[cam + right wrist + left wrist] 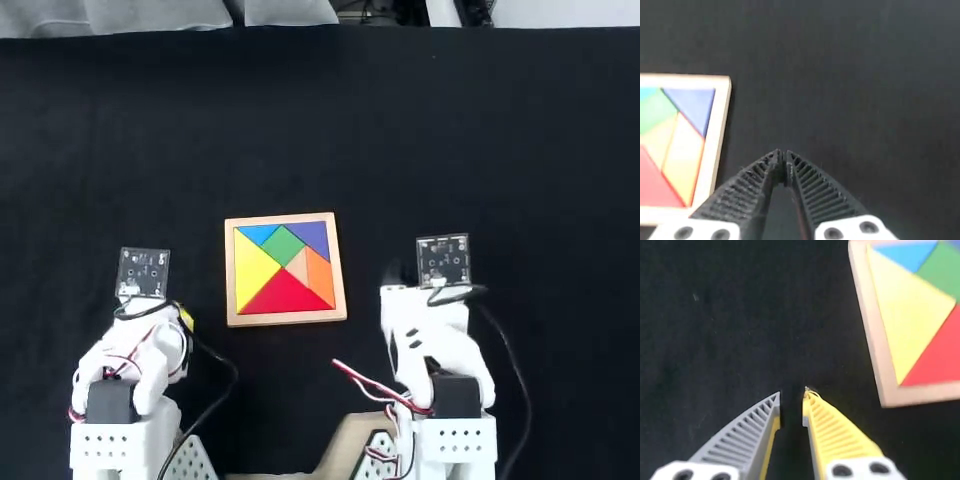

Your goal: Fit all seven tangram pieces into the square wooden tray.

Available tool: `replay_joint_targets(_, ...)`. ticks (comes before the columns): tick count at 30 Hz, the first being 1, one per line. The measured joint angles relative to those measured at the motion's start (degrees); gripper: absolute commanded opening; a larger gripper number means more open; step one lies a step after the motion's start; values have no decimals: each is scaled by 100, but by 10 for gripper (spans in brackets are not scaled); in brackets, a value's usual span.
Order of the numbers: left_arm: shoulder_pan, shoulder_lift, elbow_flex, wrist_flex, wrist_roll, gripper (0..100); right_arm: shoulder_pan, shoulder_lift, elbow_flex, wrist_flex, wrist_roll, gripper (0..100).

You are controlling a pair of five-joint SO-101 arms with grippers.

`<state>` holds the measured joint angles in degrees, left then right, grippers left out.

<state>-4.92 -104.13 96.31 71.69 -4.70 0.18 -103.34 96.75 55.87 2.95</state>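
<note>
The square wooden tray (286,318) lies in the middle of the black table with the tangram pieces inside it: yellow (252,272), red (288,296), blue (258,234), green (285,246), purple (312,238), orange (319,274) and a pale wood-coloured one (298,265). They fill the square with no gaps that I can see. My left gripper (791,394) rests low over the cloth beside the tray's near left corner (890,397), its fingers a narrow slit apart and holding nothing. My right gripper (782,154) sits to the right of the tray (720,130), fingertips touching, empty.
Black cloth covers the table on all sides of the tray. Both arm bases (115,440) (455,440) stand at the near edge, with loose cables (365,385) between them. Pale fabric (160,15) lines the far edge.
</note>
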Motion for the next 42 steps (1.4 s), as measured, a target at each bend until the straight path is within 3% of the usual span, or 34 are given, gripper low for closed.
replay_joint_targets(10,0,0,0,97,9,83,0,0,0,949,0,12)
replay_joint_targets(16,-431,0,0,97,18,83,0,0,0,1749,9,12)
replay_joint_targets(42,-492,0,0,97,9,84,0,0,0,1811,9,11)
